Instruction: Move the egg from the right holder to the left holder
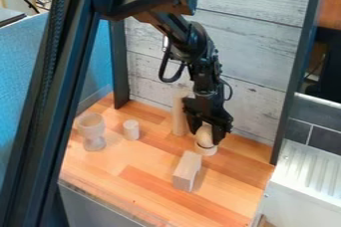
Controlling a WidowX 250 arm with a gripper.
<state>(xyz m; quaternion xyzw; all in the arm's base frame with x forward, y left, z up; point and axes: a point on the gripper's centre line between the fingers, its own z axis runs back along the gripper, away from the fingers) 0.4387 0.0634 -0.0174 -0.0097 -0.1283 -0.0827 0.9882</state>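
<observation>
Camera view: jaws (205, 137) at egg (203, 134) in right holder (206, 150), grip unclear; block (187, 171) nearer table edge (110, 194).

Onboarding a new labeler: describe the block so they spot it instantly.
On the wood counter, find the gripper. The pale, elongated block lies nearer the camera. It's the only boxy, flat-sided piece; the goblet, short cylinder, tall cylinder and egg are all rounded.
</observation>
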